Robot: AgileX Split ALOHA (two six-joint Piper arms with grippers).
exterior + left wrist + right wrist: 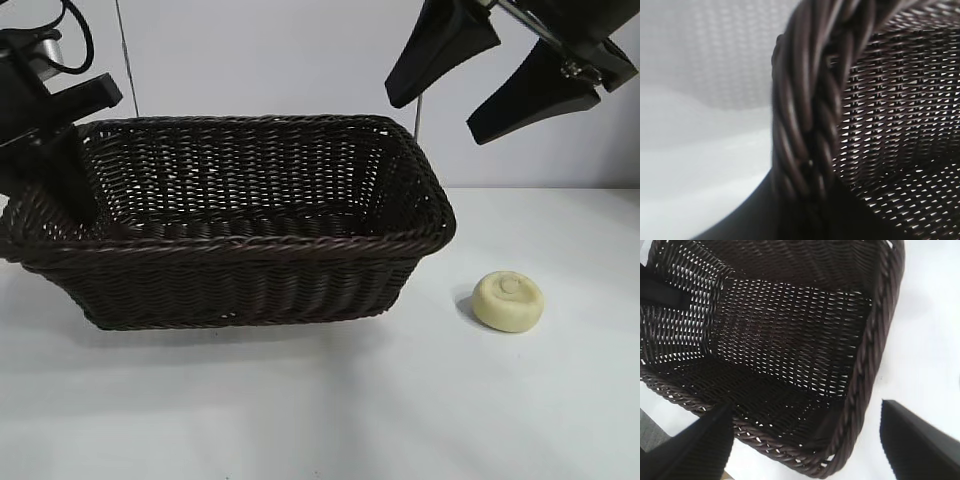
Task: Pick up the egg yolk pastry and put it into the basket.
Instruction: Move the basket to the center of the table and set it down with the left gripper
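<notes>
The egg yolk pastry (509, 301), a small pale yellow puck, lies on the white table just right of the basket (250, 245). The basket is large, dark brown and woven, and nothing lies in it. My left gripper (82, 190) is shut on the braided rim (805, 100) at the basket's left end, one finger inside and one outside. My right gripper (435, 118) hangs open high above the basket's right end, well above the pastry. In the right wrist view, the right gripper (805, 412) has its fingers (690, 450) spread over the basket's corner (860, 390); the pastry is out of that view.
The white tabletop (320, 410) spreads in front of the basket and around the pastry. A pale wall stands behind. A thin dark cable (122, 50) hangs down behind the basket at the left.
</notes>
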